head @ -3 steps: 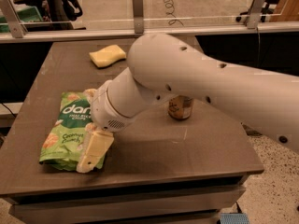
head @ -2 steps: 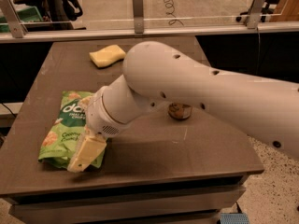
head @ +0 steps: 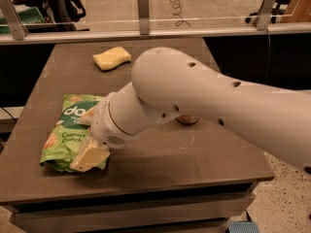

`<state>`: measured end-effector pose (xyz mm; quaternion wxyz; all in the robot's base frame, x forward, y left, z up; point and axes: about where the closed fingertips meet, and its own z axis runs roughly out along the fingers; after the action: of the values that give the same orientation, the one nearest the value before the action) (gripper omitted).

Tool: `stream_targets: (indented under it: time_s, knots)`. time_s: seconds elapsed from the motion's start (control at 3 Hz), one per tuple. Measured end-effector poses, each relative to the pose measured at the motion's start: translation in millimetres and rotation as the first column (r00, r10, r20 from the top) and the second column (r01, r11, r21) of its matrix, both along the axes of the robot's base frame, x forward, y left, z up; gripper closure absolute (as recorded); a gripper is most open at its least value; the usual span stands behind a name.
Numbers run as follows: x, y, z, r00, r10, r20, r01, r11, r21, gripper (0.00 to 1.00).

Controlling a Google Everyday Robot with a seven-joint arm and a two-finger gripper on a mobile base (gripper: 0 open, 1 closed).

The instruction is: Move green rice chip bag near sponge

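A light green bag [head: 67, 129] of rice chips lay flat near the left front corner of a dark brown table [head: 218, 161]. Its crinkled, glossy film bore white lettering on a dark green circle above pictures of round chips. The robot's gripper [head: 90, 152], its cream-yellow plastic smooth and blocky, rested over the bag's lower right corner and touched it. It was partly open, but whether it had hold of the bag could not be told, as the wrist covered that part. Toward the back of the table, well apart from the bag, sat a pale yellow sponge [head: 112, 58], a soft block with a wavy outline. The arm [head: 204, 98], a thick, rounded white shell dotted with small dark holes, reached in from the right and crossed the middle of the table. Beneath it a small brown round object [head: 187, 120] showed only in part, and what it was could not be made out. The tabletop looked matte and faintly scuffed.
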<state>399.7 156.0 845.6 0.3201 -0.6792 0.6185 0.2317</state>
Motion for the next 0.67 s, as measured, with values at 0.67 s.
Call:
stream_targets:
  time_s: [0.67]
  knots:
    - [4, -26, 21, 0.9981, -0.042, 0.045, 0.044, 0.998, -0.040, 1.00]
